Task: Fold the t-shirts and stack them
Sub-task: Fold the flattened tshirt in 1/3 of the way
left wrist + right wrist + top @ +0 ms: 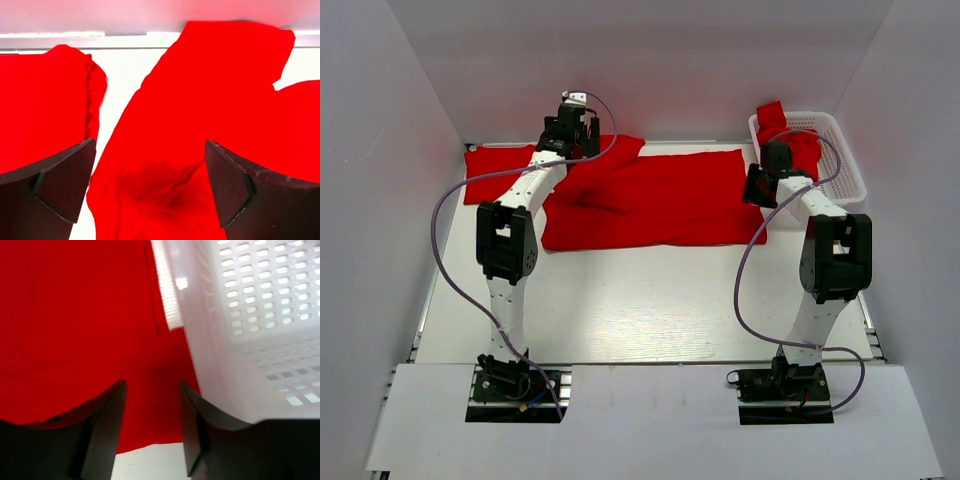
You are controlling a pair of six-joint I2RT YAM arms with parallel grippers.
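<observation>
Left claw (150, 150) wide open, right claw (152, 390) half-open, both empty over the spread red cloth t-shirt (660, 200); folding next needs an edge grip.

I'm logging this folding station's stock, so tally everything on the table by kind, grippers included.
White basket: 1
Red t-shirts showing: 3 (folded t-shirt far left, spread t-shirt mid-table, bunched t-shirt inside the basket)
Grippers: 2 (left gripper, right gripper)
Total: 6

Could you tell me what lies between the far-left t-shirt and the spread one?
Between the far-left t-shirt and the spread t-shirt, only a bare strip of table, clearest in the left wrist view.
</observation>
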